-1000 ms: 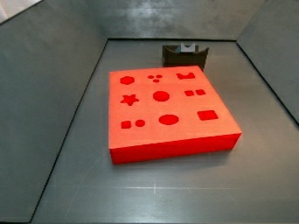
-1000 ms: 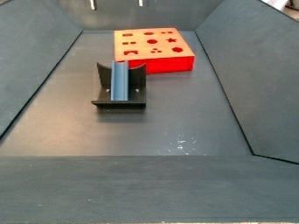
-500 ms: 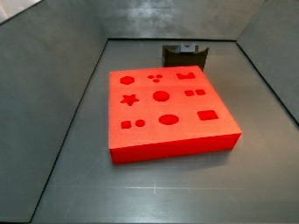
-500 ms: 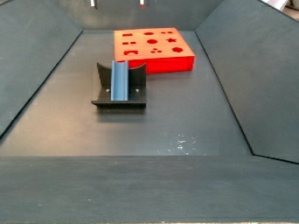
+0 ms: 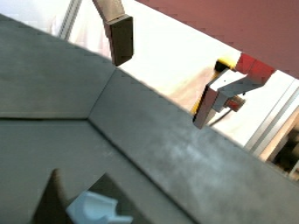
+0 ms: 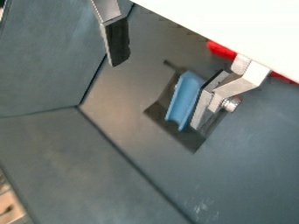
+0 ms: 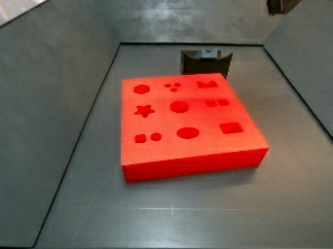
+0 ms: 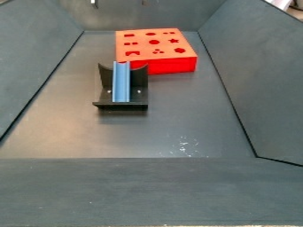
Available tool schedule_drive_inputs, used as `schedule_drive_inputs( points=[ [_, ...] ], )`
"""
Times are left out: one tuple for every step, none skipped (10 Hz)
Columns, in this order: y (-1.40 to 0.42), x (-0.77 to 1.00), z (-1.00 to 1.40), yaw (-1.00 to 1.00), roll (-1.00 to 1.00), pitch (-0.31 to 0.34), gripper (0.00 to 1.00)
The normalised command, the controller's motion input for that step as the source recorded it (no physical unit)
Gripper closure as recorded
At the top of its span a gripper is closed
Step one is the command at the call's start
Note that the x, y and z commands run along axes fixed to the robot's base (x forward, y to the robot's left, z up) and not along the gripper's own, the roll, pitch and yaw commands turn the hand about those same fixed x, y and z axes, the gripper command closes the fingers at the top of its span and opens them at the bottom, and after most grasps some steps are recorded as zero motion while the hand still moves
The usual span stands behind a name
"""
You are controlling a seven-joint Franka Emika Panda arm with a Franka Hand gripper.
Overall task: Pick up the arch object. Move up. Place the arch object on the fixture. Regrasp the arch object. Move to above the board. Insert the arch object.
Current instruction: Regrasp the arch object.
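While the arch (image 8: pixel 120 82) stands upright in the fixture (image 8: pixel 122 86), leaning on its back plate, one board (image 7: pixel 192 124) lies on the bin floor (image 8: pixel 154 133) close beside it, its red top showing a dozen or so darker cut-outs, too small to count surely. One fixture, one arch and one pincer (image 6: pixel 176 61) are all that else appears. Placing looks done, so the step in hand is, I judge, the regrasp: the pincer hangs high above the fixture, only a dark corner of it showing at the edge of a side view (image 7: pixel 278 6). Both wrist views show its fingers (image 6: pixel 114 39) spread wide with nothing between them, the arch far below in the gap only in the second. Next it must come straight down, line the pads up on the arch's long flat faces, and close before any lift toward the board.
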Motion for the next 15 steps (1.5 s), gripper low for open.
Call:
schedule_drive_inputs(
  points=[
    [-0.05,0.12,-0.03,0.23,0.47,0.162,0.00],
    [-0.04,0.12,-0.01,0.24,0.24,0.107,0.00],
    [-0.04,0.11,-0.01,0.24,0.17,0.070,0.00],
    [-0.04,0.10,-0.01,0.23,0.14,0.034,0.00],
    [-0.04,0.09,-0.01,0.21,0.14,0.020,0.00],
    [0.07,0.04,-1.00,0.20,0.15,-0.007,0.00],
    [0.07,0.04,-1.00,0.18,0.15,-0.011,0.00],
    [0.06,0.05,-1.00,0.14,0.14,-0.050,0.00],
    [0.05,0.06,-1.00,0.11,0.11,-0.070,0.00],
    [0.05,0.07,-1.00,0.08,0.09,-0.076,0.00],
    [0.05,0.08,-1.00,0.06,0.07,-0.080,0.00],
    [0.04,0.09,-1.00,0.04,0.06,-0.077,0.00],
    [0.04,0.10,-1.00,0.01,0.06,-0.067,0.00],
    [0.03,0.11,-1.00,0.00,0.05,-0.052,0.00],
    [0.03,0.11,-1.00,0.00,0.05,-0.033,0.00]
  ],
)
